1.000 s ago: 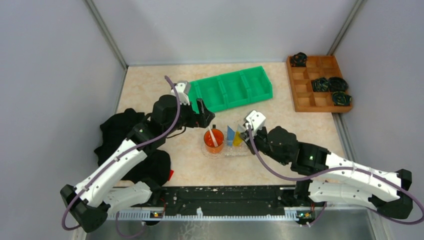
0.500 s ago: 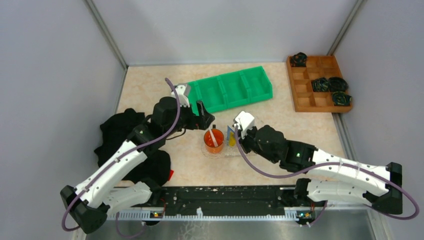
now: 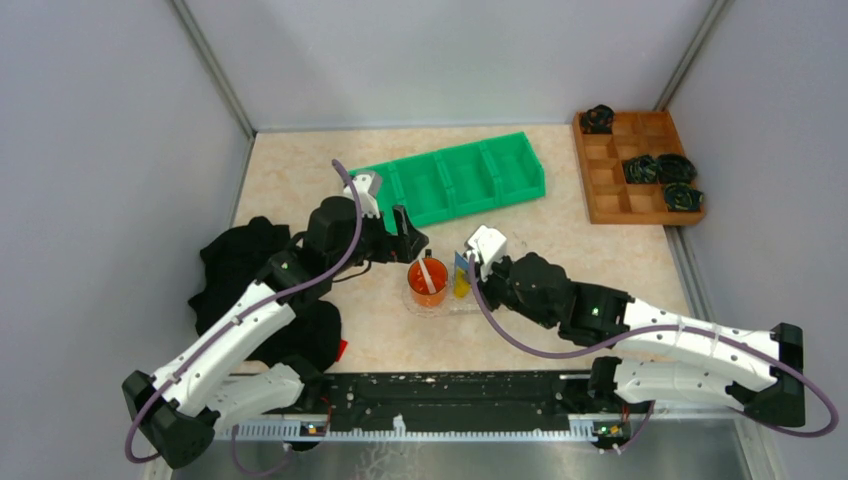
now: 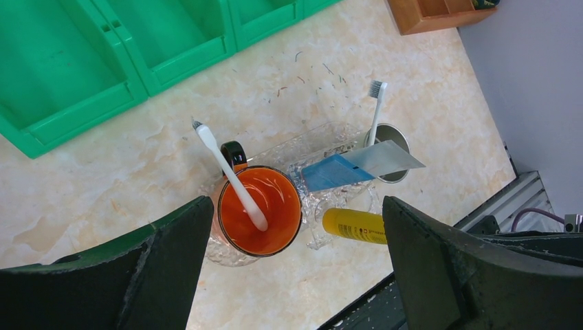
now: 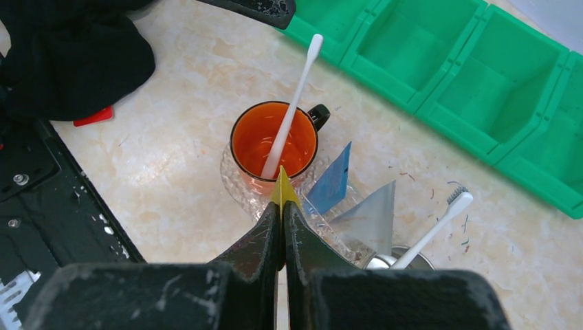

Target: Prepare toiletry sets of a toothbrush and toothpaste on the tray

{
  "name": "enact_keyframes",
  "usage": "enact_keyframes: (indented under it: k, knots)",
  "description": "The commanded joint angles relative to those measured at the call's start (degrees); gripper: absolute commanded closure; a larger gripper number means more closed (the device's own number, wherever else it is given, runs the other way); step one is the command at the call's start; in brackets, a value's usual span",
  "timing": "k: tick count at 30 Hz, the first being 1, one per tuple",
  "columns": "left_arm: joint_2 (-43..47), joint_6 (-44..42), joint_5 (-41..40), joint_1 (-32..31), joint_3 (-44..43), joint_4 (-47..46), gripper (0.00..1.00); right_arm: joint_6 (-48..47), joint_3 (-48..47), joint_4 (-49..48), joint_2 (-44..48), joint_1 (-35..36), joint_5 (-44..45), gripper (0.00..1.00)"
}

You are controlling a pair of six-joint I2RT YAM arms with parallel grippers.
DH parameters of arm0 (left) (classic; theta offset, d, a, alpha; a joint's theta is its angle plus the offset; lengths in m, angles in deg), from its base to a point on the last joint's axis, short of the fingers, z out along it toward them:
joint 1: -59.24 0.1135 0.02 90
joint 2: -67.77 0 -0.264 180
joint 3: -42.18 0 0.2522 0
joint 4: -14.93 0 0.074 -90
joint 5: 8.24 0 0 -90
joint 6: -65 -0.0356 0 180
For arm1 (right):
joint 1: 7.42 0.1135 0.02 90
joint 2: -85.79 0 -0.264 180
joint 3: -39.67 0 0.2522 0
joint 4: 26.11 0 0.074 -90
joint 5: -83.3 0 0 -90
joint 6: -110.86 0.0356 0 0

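The clear tray [image 4: 311,146] holds an orange cup [image 4: 275,220] with a white toothbrush [image 4: 227,172] in it, and a metal cup [image 4: 393,135] with the second toothbrush [image 4: 375,110]. A blue toothpaste tube [image 4: 328,172] and a grey one [image 4: 385,157] stand between the cups. My right gripper [image 5: 282,210] is shut on the yellow toothpaste tube [image 5: 282,188] and holds it over the tray's near edge beside the orange cup [image 5: 258,141]. My left gripper [image 4: 295,206] is open and empty above the orange cup [image 3: 427,281].
A green compartmented bin [image 3: 455,180] lies behind the tray. A wooden compartmented box [image 3: 612,200] with dark rolled items stands at the back right. A black cloth [image 3: 250,270] lies at the left, under the left arm.
My right gripper has moved left with the yellow tube, from beside the metal cup to next to the orange cup. The left gripper has barely shifted.
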Motion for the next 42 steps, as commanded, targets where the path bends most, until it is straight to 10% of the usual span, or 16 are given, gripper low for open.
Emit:
enact_keyframes:
  k: [1,42]
  knots:
    - [1.03,0.16,0.80,0.31,0.66,-1.12,0.01,1.16,0.41,-4.28,-0.24,0.79,-0.28,1.00]
    - [1.99,-0.19,0.90,0.39,1.10,-1.47,0.01,0.52,7.12,-12.47,-5.88,0.75,3.91,1.00]
